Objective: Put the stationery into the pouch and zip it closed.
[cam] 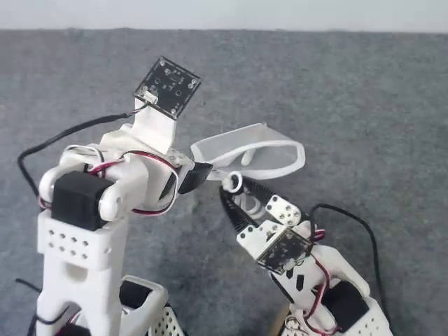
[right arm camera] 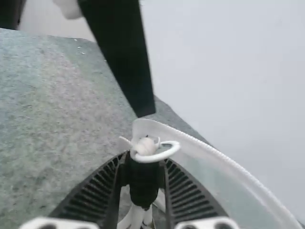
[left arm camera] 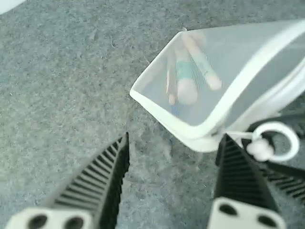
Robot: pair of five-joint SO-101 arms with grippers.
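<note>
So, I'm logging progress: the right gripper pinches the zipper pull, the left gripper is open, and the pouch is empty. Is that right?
Not the last part: the pouch is not empty. The left wrist view shows stationery through its translucent wall. The right gripper does pinch the zipper pull, and the left gripper is open.
</note>
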